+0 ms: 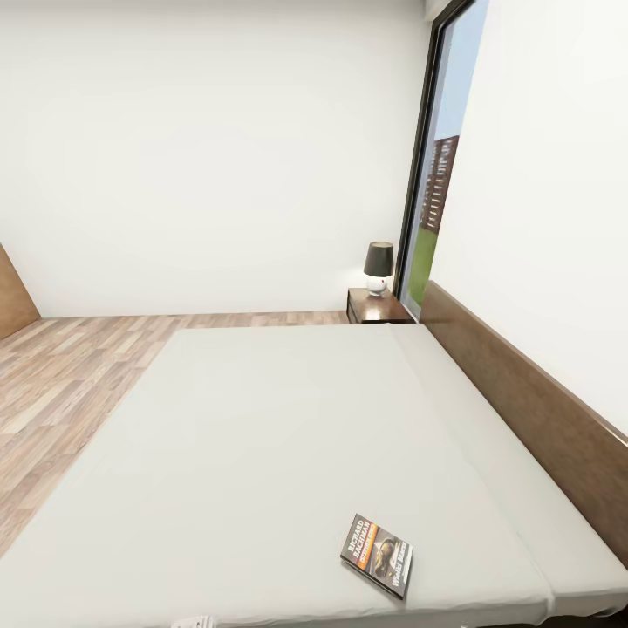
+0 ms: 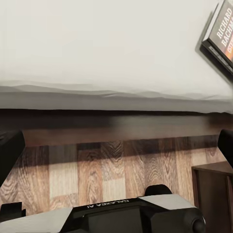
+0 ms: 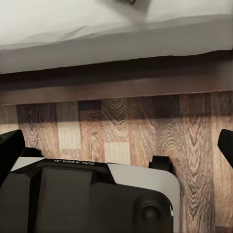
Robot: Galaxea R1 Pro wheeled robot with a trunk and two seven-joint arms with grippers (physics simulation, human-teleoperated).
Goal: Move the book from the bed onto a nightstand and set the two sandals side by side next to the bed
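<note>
Lying flat, thin glossy paperback book [image 1: 377,554], smooth grey bed [image 1: 262,453]

Head view high over the bed [image 1: 262,453]; both wrist views low at its edge (shared).

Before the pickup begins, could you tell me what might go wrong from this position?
The book is thin and lies flat on the soft mattress near its edge, so a claw may slide it or push it off the edge onto the floor. The far nightstand already holds a lamp, which careless placement could knock over.
</note>
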